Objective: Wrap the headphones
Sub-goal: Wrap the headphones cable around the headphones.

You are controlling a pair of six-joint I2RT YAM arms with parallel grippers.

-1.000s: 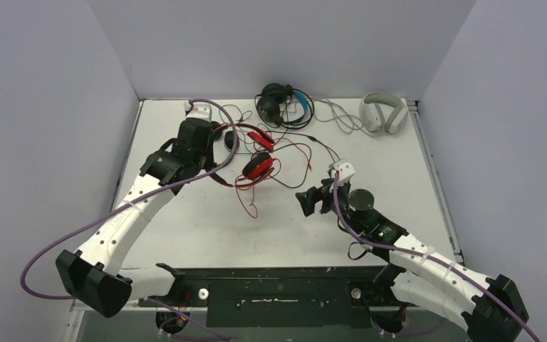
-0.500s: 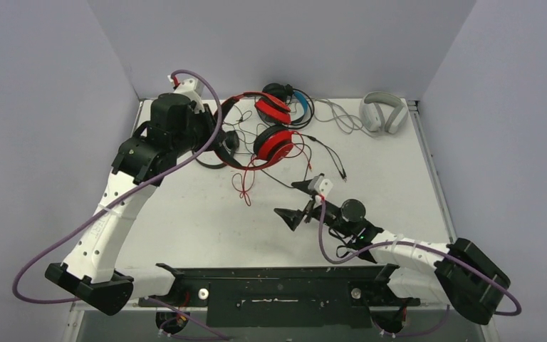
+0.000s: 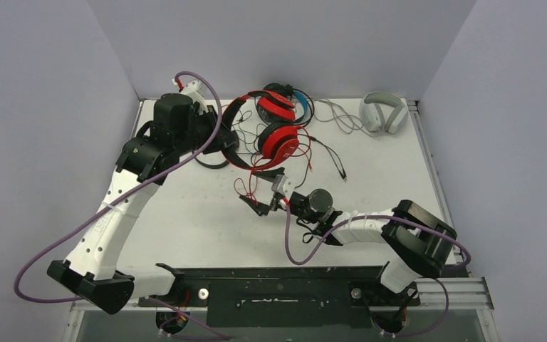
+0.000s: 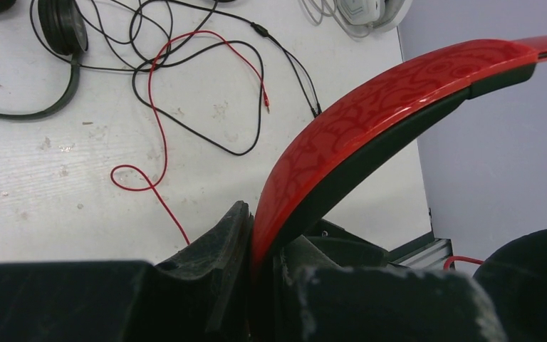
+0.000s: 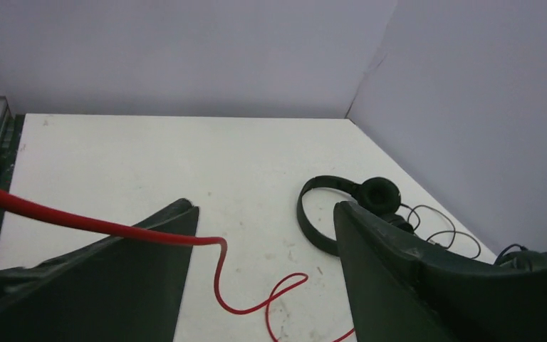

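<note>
My left gripper [image 3: 219, 140] is shut on the headband of the red-and-black headphones [image 3: 279, 140] and holds them up above the table's back; the left wrist view shows the band [image 4: 370, 135] clamped between the jaws [image 4: 263, 265]. Their red cable [image 3: 246, 187] hangs down to the table. My right gripper [image 3: 257, 205] is open, well above the table, with the red cable [image 5: 217, 263] lying across one finger and running between the jaws [image 5: 265, 239]. The small black headset [image 3: 214, 160] lies under the raised one. The black-and-blue headset [image 3: 301, 107] and the white-grey headset [image 3: 383, 112] lie at the back.
Black cables [image 3: 327, 153] trail loosely across the table's middle right, also in the left wrist view [image 4: 206, 107]. Grey walls close in the left, back and right. A black rail [image 3: 278, 285] runs along the near edge.
My left gripper has lifted the red-and-black headphones off the table and back. My right arm has stretched left and up, bringing its open jaws to the hanging red cable.
</note>
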